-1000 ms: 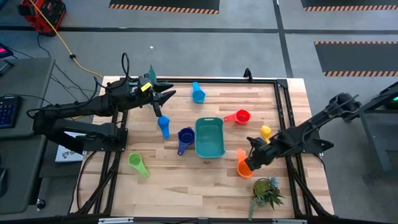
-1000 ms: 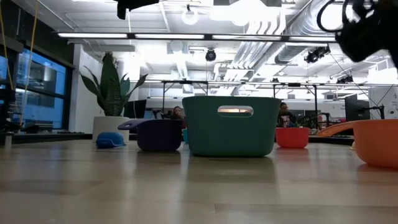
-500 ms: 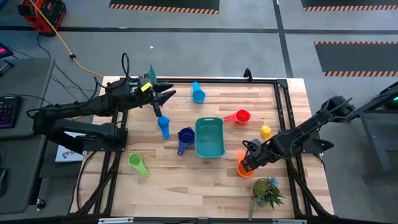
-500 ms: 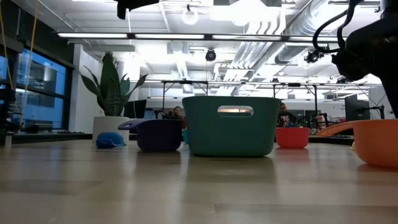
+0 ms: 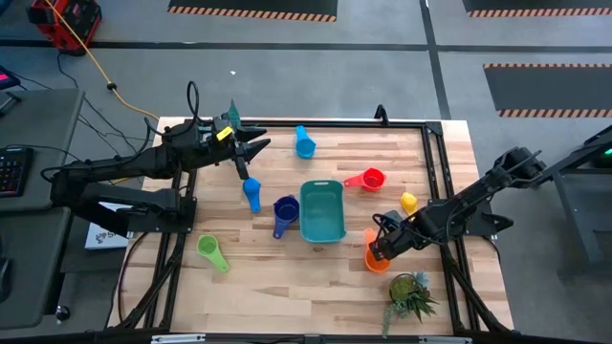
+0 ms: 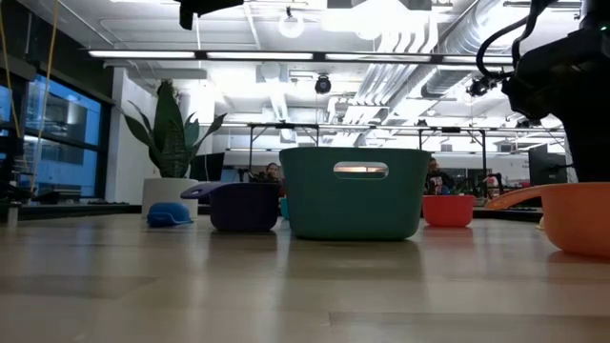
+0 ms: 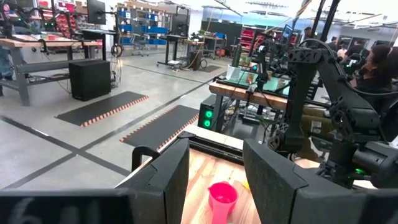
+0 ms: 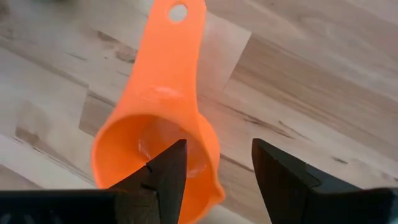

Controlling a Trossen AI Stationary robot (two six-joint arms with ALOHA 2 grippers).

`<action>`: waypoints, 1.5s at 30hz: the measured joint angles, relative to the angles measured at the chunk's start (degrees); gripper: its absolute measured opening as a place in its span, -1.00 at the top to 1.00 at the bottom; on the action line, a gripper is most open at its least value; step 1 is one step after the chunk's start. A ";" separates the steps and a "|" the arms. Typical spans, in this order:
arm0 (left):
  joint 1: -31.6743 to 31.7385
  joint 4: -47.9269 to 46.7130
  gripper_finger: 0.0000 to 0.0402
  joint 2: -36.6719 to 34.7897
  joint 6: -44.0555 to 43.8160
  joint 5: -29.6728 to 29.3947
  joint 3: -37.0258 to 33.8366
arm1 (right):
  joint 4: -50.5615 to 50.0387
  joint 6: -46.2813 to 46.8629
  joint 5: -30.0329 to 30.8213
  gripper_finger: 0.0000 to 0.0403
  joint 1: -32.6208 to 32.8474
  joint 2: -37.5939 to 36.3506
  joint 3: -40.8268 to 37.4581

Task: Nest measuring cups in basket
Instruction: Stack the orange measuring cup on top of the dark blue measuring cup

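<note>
Near the near-right corner of the surface (image 5: pixel 287 306), beside a small potted plant (image 5: pixel 409 292): orange measuring cup (image 8: pixel 155 93), upright, bowl open to the top, flat handle pointing toward the far edge.

Right claw (image 8: pixel 214 168) low over that cup, half spread and holding nothing yet. One finger (image 8: pixel 165 177) just inside the bowl, the other outside, with the cup's wall between them.

For a clean pick:
- Lower a touch more so the pads cover the wall rather than only the lip.
- Close slowly; thin plastic likely to skate or tip if pinched off-centre.
- Lift straight up and clear of the plant before swinging toward the middle.
- Keep the bowl level, so the handle cannot catch on the rim during the drop.

Next inward, at the middle of the surface: teal basket (image 5: pixel 322 212), apparently empty, long side running near to far.

- Dark blue cup (image 5: pixel 284 212) just beside the basket's left wall.
- Green cup (image 5: pixel 210 251) well apart, toward the near-left corner.
- Yellow cup (image 5: pixel 408 202) and red cup (image 5: pixel 368 180) on the basket's right side.
- Blue cup (image 5: pixel 251 191) and light blue cup (image 5: pixel 304 144) farther off on the left and far sides.

Largest cup best placed first, since the smaller ones must sit inside it. Hard to rank sizes from here.

Farthest: left claw (image 5: pixel 258 145), raised near the far-left corner, partly spread, empty, waiting.
</note>
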 joint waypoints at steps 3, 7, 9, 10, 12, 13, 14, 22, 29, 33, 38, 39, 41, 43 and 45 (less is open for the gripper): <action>0.02 -0.02 0.29 -0.02 0.83 0.00 0.00 | 0.01 -0.65 -0.25 0.15 -0.02 0.00 0.00; 0.01 -0.02 0.29 0.00 1.88 0.00 0.00 | -0.08 -2.68 -1.93 0.15 -0.02 0.98 -0.04; 0.02 -0.02 0.29 0.00 1.90 0.00 0.00 | 0.57 -2.87 -2.59 0.15 -0.02 2.24 -0.03; 0.02 -0.02 0.29 0.00 1.94 0.00 0.00 | 0.94 -3.47 -2.90 0.15 -0.02 3.13 -0.04; 0.02 -0.02 0.29 0.00 1.94 0.00 0.00 | 1.40 -4.45 -3.59 0.15 -0.02 4.64 -0.07; 0.00 -0.02 0.29 0.00 1.94 0.00 0.00 | 1.59 -4.59 -3.72 0.15 -0.02 5.08 -0.07; 0.00 -0.02 0.29 0.00 1.96 0.00 0.00 | 2.06 -4.69 -3.71 0.15 -0.02 5.44 -0.07; 0.02 -0.02 0.29 0.00 1.96 0.00 0.00 | 2.74 -3.86 -1.35 0.67 -0.02 5.64 -0.07; 0.02 0.12 0.29 -0.22 1.95 0.00 0.00 | 3.13 -7.78 1.16 0.93 -1.17 2.02 0.00; 0.01 1.38 0.29 -0.97 1.94 0.00 0.00 | -0.65 -16.80 2.40 0.97 -4.19 -4.22 3.62; 0.02 5.84 0.29 -2.10 1.93 0.01 0.00 | -3.54 -41.76 2.46 0.99 -12.62 -7.92 15.08; 0.02 6.66 0.29 -2.27 1.92 0.02 0.00 | -4.49 -47.50 2.44 0.99 -14.68 -7.15 18.04; 0.01 8.40 0.29 -2.64 1.91 0.37 0.00 | -6.44 -58.80 2.59 0.99 -19.02 -4.07 24.27; 0.02 10.06 0.29 -3.12 1.19 1.23 0.00 | -8.07 -70.11 2.60 0.99 -22.80 0.16 30.35; 0.02 11.19 0.29 -3.65 -0.47 2.52 0.00 | -9.08 -81.10 2.45 0.99 -25.95 5.06 36.20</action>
